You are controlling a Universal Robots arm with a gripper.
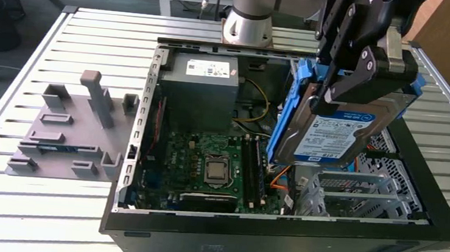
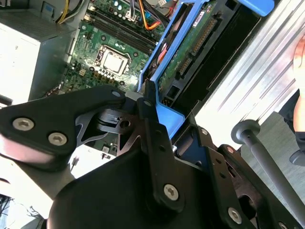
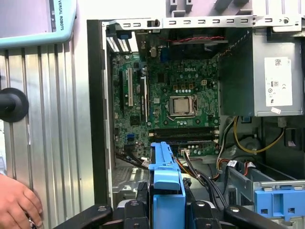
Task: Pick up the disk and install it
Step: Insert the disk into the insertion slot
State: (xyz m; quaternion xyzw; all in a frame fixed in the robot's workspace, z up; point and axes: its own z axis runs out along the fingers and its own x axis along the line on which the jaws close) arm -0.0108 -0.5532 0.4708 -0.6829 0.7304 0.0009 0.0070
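My gripper is shut on the upper edge of the disk, a silver drive with a blue-and-white label in a blue plastic carrier. The disk hangs tilted in the air over the open computer case, above its right half in the exterior view, near the metal drive cage. In the second wrist view the disk shows its green circuit-board underside, with the gripper clamped on the carrier's edge. In the first wrist view the blue carrier juts out between the black fingers.
Inside the case lie the motherboard, the grey power-supply box and loose cables. A blue latch sits on the drive cage. A grey fixture with pegs stands on the slatted table left of the case. A person's hand rests beside the case.
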